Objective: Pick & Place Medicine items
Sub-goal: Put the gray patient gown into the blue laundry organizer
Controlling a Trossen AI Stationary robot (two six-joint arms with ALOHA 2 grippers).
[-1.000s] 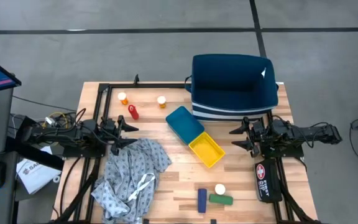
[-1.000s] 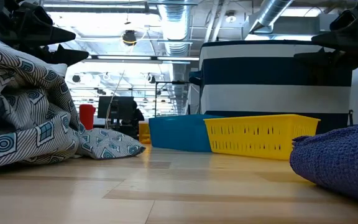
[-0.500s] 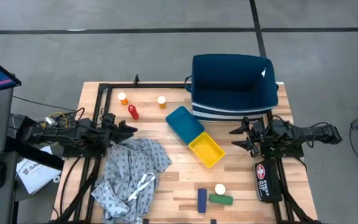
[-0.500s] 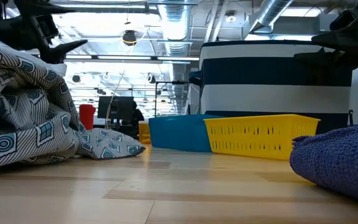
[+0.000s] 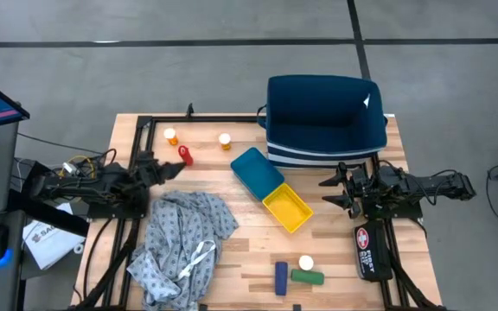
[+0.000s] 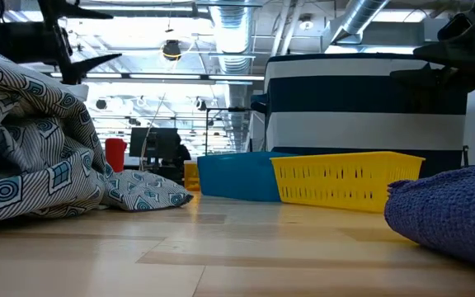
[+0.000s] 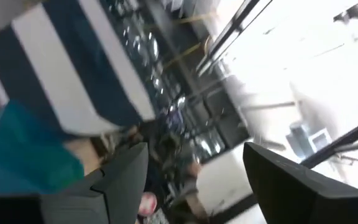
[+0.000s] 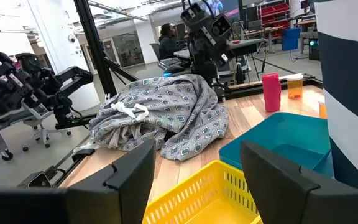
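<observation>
Blue tray (image 5: pixel 257 171), yellow tray (image 5: pixel 288 208): nothing inside. Left gripper (image 5: pixel 173 167) open, empty, near red bottle (image 5: pixel 185 155). Right gripper (image 5: pixel 329 192) open, empty.

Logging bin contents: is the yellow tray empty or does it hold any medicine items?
Empty: the high view shows only bare yellow floor inside the yellow tray.

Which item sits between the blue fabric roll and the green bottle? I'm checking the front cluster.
In the high view, a white-capped pill bottle stands just behind the gap between blue fabric roll and green bottle.
</observation>
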